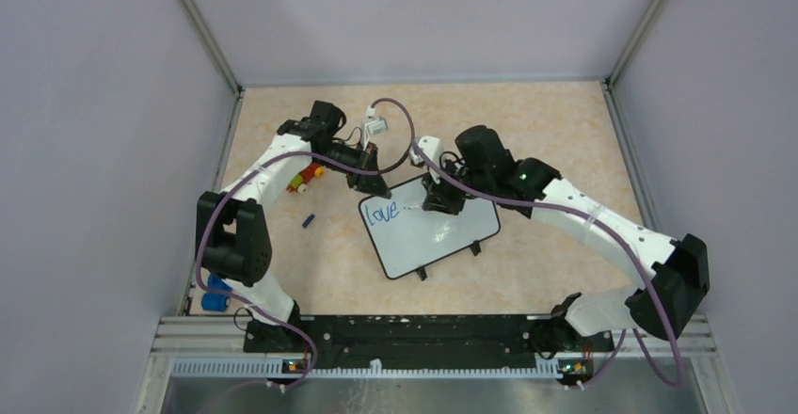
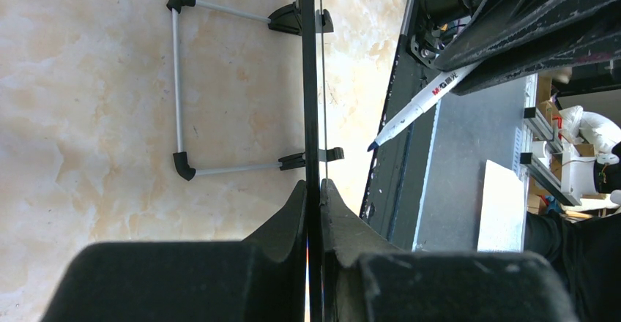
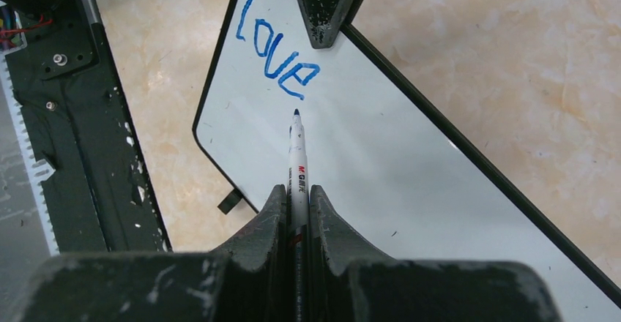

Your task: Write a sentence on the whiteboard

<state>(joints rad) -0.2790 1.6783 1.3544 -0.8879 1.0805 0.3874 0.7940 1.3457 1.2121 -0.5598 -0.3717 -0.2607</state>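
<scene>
On the whiteboard (image 3: 381, 154), sentence (image 3: 274, 51) just beyond right tool (image 3: 296, 190).

The marbled table (image 1: 565, 122) bears the whiteboard (image 1: 435, 237) — left of it a blue piece (image 1: 308, 219) and coloured markers (image 1: 303, 181).

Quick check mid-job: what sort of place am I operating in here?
Probably a lab robot cell: plain walls on aluminium posts enclose a beige tabletop, with boxes stored beyond.

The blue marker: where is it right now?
Clamped in the right gripper, at the centre of the right wrist view, the blue marker points its tip at the whiteboard, just beyond the "e" of the written "Love".
</scene>
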